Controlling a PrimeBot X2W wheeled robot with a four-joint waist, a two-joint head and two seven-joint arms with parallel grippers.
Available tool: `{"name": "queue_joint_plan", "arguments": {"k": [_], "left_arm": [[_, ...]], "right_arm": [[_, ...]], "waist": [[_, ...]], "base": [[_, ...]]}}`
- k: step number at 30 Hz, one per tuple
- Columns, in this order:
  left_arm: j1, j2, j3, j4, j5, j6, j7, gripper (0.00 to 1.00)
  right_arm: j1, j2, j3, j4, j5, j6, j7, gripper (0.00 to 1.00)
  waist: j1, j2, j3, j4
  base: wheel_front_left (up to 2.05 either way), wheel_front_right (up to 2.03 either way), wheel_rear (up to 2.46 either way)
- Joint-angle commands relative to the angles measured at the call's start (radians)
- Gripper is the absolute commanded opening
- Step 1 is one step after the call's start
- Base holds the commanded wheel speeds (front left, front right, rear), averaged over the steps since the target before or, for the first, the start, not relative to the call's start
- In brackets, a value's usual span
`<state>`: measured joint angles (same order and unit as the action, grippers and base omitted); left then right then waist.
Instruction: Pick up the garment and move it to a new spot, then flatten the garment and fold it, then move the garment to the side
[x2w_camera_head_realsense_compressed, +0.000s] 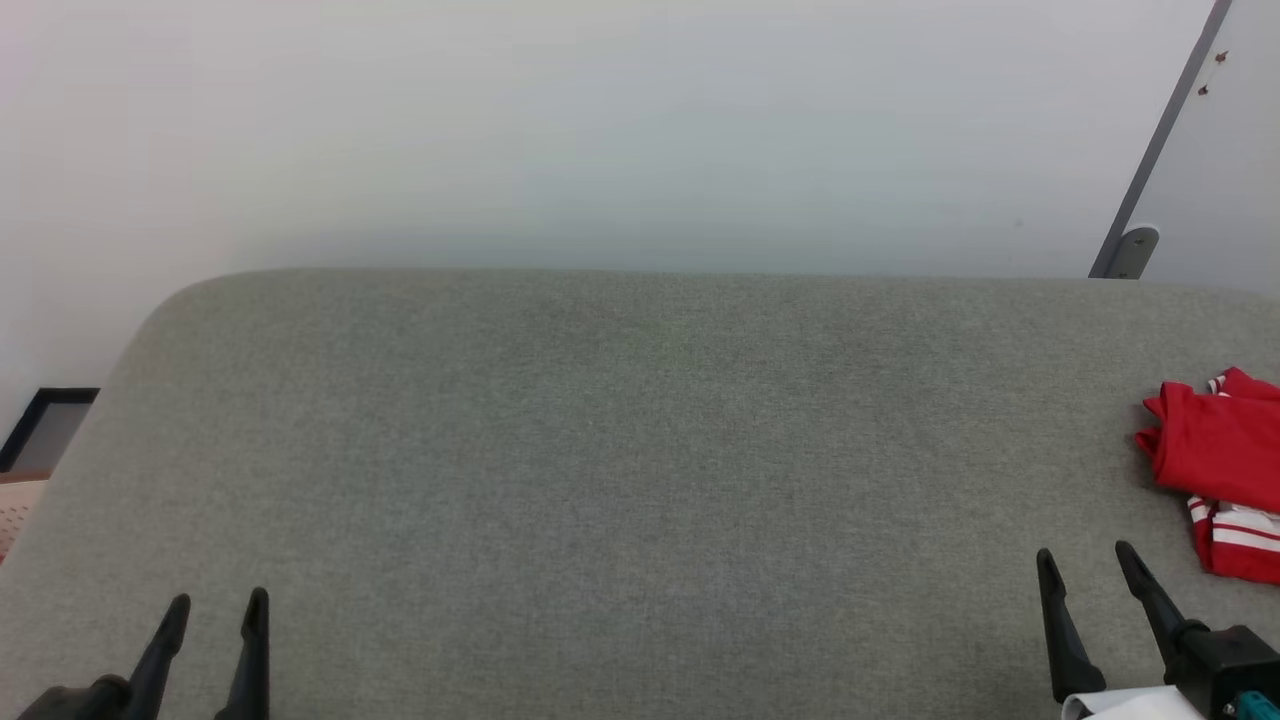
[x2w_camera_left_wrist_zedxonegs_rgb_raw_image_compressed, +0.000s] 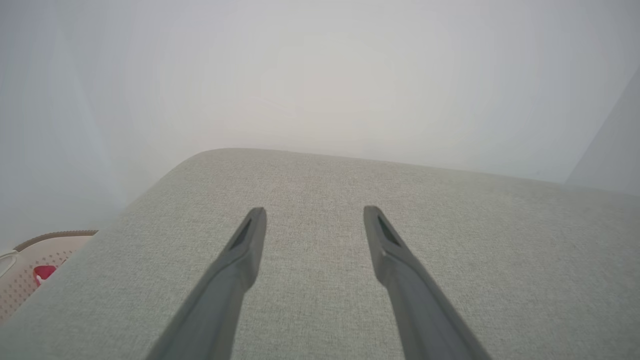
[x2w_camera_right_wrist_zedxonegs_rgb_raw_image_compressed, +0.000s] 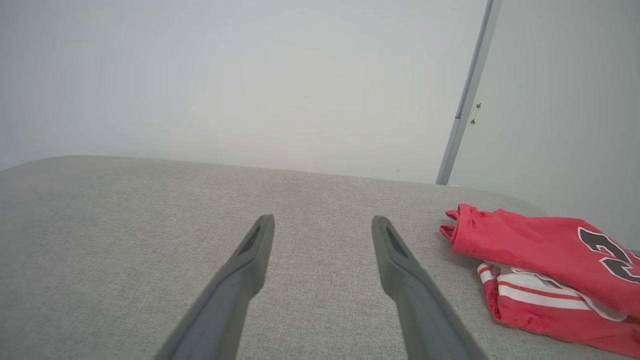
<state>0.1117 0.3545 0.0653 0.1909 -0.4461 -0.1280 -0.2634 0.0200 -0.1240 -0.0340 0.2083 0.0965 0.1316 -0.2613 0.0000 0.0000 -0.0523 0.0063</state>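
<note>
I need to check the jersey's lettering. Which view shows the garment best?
The right wrist view: the garment lies folded on the grey surface, with black lettering and striped trim visible. The head view cuts it off at the right edge.

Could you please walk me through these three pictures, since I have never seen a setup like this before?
It is a two-armed robot, seen through three of its own cameras. The head view looks down on a grey padded surface: the left gripper shows at the lower left, the right gripper at the lower right. Each wrist view looks along one gripper's two dark fingers. Both grippers stand open and hold nothing. A red jersey with white striped trim lies bunched at the surface's right side, beside the right gripper but apart from it. In the left wrist view a beige basket with something red inside sits beyond the surface's corner.
</note>
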Motion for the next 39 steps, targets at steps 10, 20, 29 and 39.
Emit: {"name": "queue_joint_plan", "arguments": {"k": [10,20,29,39], "left_arm": [[0.006,0.003,-0.006,0.006,-0.014,-0.004,0.0,1.0],[-0.009,-0.045,-0.002,0.035,-0.096,0.0,0.029,0.0],[-0.037,-0.077,0.005,0.037,-0.23,0.0,0.073,0.0],[-0.064,-0.109,0.011,0.038,-0.363,-0.001,0.115,0.0]], "right_arm": [[0.018,-0.001,0.008,-0.006,0.005,-0.002,-0.004,1.0],[0.0,0.012,-0.005,0.031,0.11,0.0,0.037,0.0],[-0.014,0.019,-0.012,0.026,0.287,0.0,0.077,0.0],[-0.031,0.027,-0.02,0.025,0.462,0.0,0.117,0.0]], "waist": [[0.0,0.0,-0.001,0.008],[0.0,0.0,0.001,0.009],[0.0,0.0,0.005,0.008],[0.0,0.0,0.01,0.006]], "base": [[0.0,0.0,0.0],[0.0,0.0,0.0],[0.0,0.0,0.0],[0.0,0.0,0.0]]}}
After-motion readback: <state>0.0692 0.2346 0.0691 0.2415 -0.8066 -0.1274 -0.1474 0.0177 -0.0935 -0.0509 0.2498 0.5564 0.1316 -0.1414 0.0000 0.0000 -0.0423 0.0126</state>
